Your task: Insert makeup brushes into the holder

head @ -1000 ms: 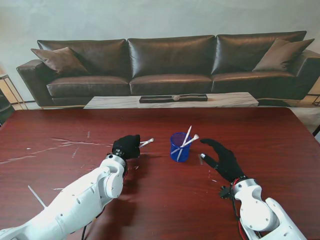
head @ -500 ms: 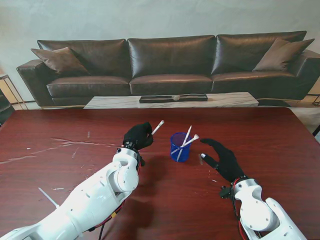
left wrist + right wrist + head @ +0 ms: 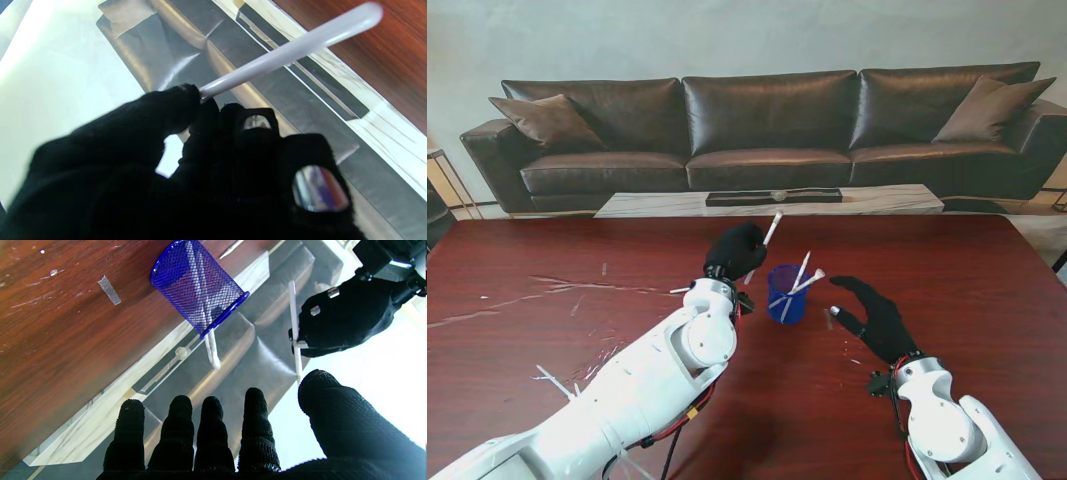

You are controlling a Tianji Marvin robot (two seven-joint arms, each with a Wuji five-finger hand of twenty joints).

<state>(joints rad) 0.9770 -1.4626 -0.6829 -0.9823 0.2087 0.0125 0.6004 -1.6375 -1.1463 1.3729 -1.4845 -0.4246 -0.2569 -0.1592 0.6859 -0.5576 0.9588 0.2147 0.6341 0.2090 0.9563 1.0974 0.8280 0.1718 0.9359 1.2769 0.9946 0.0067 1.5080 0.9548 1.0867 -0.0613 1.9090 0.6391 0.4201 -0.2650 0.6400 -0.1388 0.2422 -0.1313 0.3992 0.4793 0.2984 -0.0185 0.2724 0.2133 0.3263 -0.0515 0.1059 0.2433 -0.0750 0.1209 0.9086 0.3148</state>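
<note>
We are carrying a brush [image 3: 771,229] in our left hand [image 3: 734,250], fingers pinched closed around its shaft. Over the last second this hand has been rising off the table [image 3: 547,260] and travelling right; it is now hanging in the air just left of the holder [image 3: 786,293], slightly farther from us than its rim. We are judging this as the transport step nearly done, with lowering into the cup to come.

The brush is running steeply, its long axis tilted up and to the right, the free end pointing away from us toward the sofa [image 3: 767,120]. The lower end is poking out under the hand in the right wrist view.

The holder is standing upright with two brushes [image 3: 799,278] already leaning inside.

Our right hand [image 3: 872,315] is staying put right of the holder, fingers spread, holding nothing.
</note>
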